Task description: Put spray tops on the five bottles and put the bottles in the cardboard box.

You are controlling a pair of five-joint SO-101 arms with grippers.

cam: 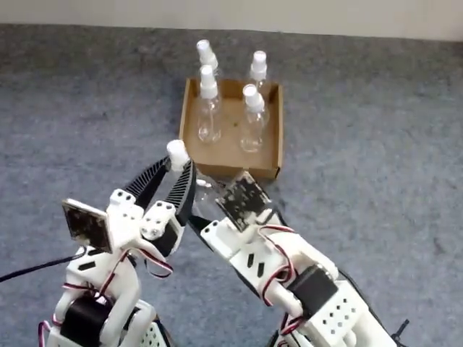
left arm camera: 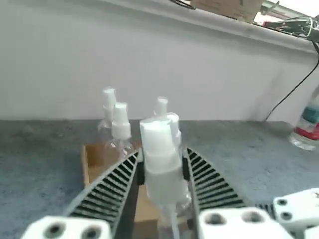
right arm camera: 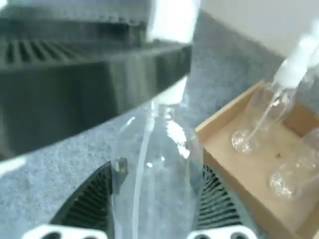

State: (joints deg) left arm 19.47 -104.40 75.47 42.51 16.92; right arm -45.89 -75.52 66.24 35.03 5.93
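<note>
Holding sprayer (left arm camera: 158, 144): left hand (left arm camera: 160, 155); bottle (right arm camera: 158, 144): right hand (right arm camera: 155, 169)

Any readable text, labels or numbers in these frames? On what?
Nothing can be read.
Too blurred: the coloured label on the labelled bottle near the wall.
Too small: dark marks on the box on the ledge behind.
No print seen on the spray top, the held bottle or the cardboard box.
</note>
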